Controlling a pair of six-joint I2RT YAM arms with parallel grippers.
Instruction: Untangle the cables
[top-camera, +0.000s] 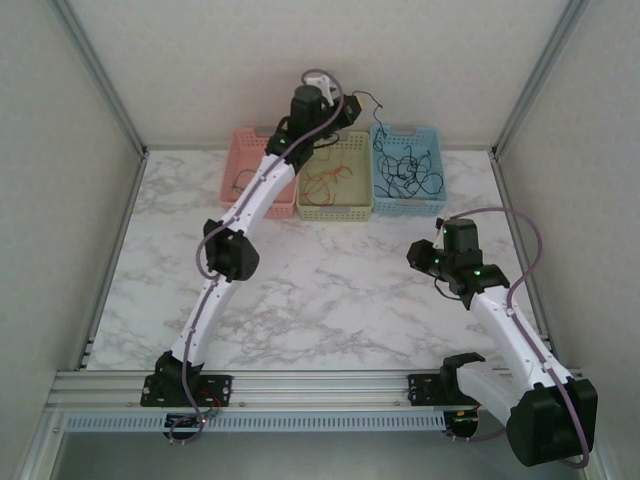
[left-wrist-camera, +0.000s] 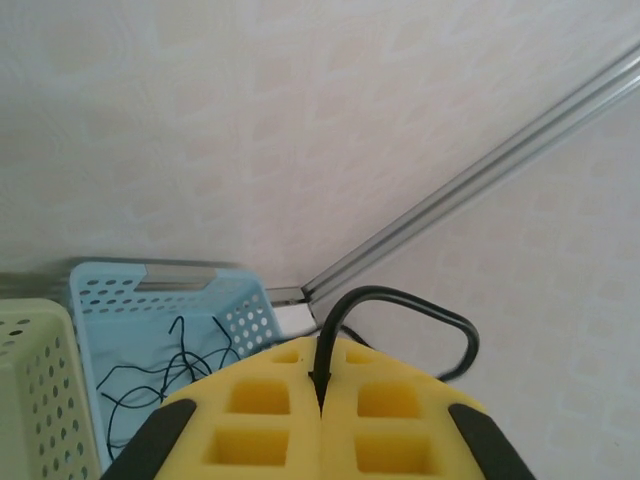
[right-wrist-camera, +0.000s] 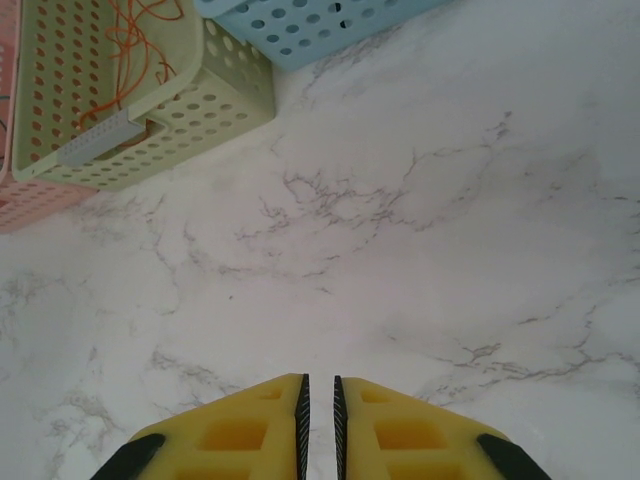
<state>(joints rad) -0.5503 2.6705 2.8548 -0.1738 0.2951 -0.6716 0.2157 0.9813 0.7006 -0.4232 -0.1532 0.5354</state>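
Left gripper (left-wrist-camera: 322, 400) pinches a black cable (left-wrist-camera: 400, 297). It looks thin, light, limp and snag-prone, so best gripped mid-loop, clear of the blue basket (left-wrist-camera: 245, 315) tangle. Right gripper (right-wrist-camera: 319, 400) barely parted, empty.

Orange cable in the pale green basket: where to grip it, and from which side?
Probably a loop of the orange cable, coming straight down from above: the walls of the pale green basket close off every side, and the wire lies in loose coils on its floor.
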